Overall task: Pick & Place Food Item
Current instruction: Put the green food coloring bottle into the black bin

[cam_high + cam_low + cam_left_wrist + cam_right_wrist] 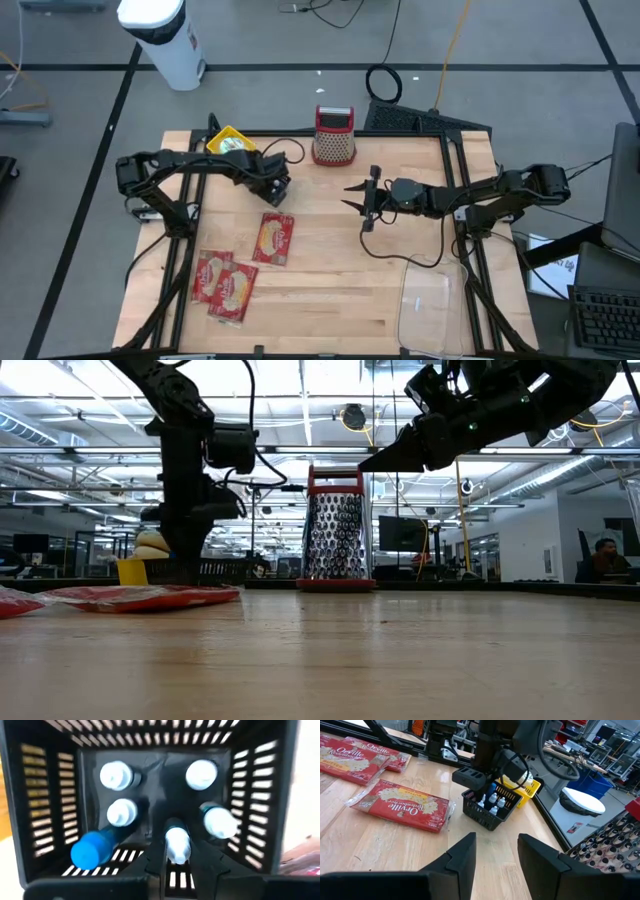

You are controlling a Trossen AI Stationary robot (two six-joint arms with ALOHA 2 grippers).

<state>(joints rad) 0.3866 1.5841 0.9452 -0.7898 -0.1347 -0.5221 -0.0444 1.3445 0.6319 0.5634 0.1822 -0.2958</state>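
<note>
A black slotted basket [272,190] stands on the wooden table left of centre, with several small white-capped bottles [119,775] and a blue-capped one [90,854] inside. My left gripper [178,864] reaches down into it and is shut on one small bottle [177,845]. My right gripper [362,196] hovers open near the table's middle, pointing level toward the basket [487,811] and touching nothing. Three red popcorn packets [273,238] lie flat on the table at the front left. My left gripper pinches the small bottle just below its white cap [178,851] between its two fingers [156,866]. The fingers come from above, pointing down into the basket. The bottle stands cap up inside the basket; whether its bottom rests on the basket floor I cannot tell.
A yellow basket [232,143] sits just behind the black one. A red-framed grater [334,135] stands at the far middle. A clear plastic tray [430,305] lies at the front right. Bare wood lies between the packets and the tray.
</note>
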